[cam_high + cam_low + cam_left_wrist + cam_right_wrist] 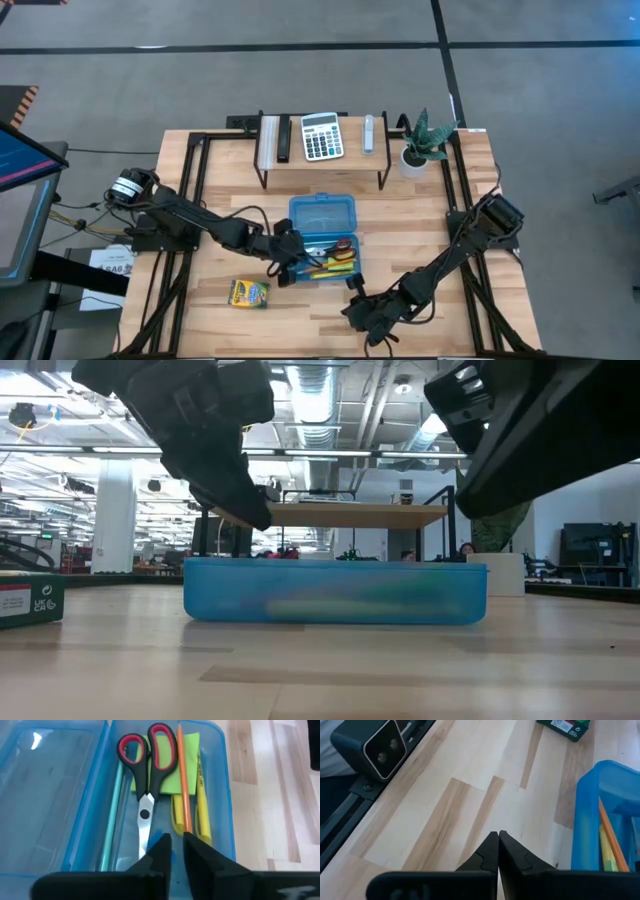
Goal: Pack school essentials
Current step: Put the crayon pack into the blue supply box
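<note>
Yellow cardboard crayon box (pixel 249 292), small and flat, the one essential not yet packed: lies on its broad face on the pale wooden surface (pixel 420 230), near the open blue translucent plastic case (pixel 322 215) but clear of its side. Probably light, stiff enough along the edges yet easy to crush at the middle, with a slick printed skin. Best taken across the narrow width, close to the centre so as not to tip, with gentle pressure only. Already in the case tray: red-handled scissors (pixel 147 775), a green sticky-note pad (pixel 189 765), an orange pencil (pixel 182 780) and yellow pencils (pixel 202 800), all lengthwise and close together, so little room for the box except on top or alongside. Left tool (pixel 175 840) hovering low over the tray just above the pencils, fingers a narrow gap apart, holding nothing. Right tool (pixel 497 836) over bare wood at the case's near corner, fingers pressed together and empty. Grey calculator (pixel 321 136) up on the raised shelf (pixel 350 165) at the back, well apart, to be left alone.
</note>
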